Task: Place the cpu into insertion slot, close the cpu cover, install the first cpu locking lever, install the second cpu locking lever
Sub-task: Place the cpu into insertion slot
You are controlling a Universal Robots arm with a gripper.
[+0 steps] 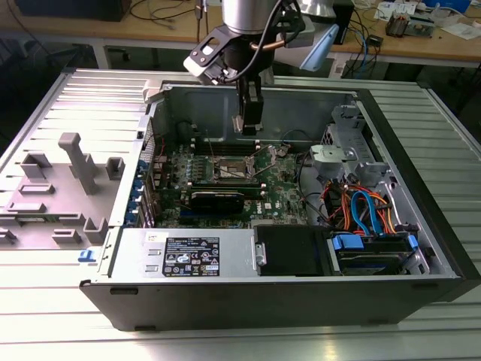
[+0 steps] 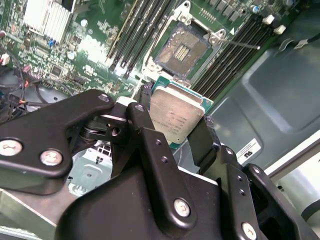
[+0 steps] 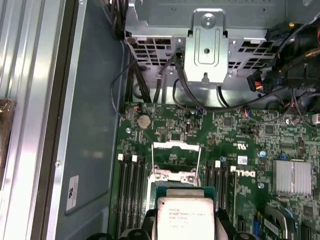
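My gripper (image 2: pixel 175 118) is shut on the cpu (image 2: pixel 176 111), a small square chip with a dull silver top and green edge, held by two opposite sides between black fingers (image 2: pixel 145 125). In the exterior view the gripper (image 1: pixel 248 126) hangs inside the open computer case, a little above the insertion slot (image 1: pixel 234 168). The slot (image 2: pixel 183 47) shows a dark centre and silvery rim, uncovered, with the cpu held clear of it. In the first wrist view the cpu (image 3: pixel 185 217) sits just short of the cpu cover (image 3: pixel 176 146), a thin silvery frame that looks raised. A thin lever wire (image 2: pixel 240 45) sticks out beside the slot.
Long black memory slots (image 2: pixel 137 30) flank the socket on both sides. A finned heatsink (image 3: pixel 289 176), a metal drive cage (image 3: pixel 205 45) and bundled cables (image 1: pixel 361 207) lie inside the case. The case wall (image 3: pixel 95 125) runs close by. Grey fixtures (image 1: pixel 79 162) stand on the table at the exterior view's left.
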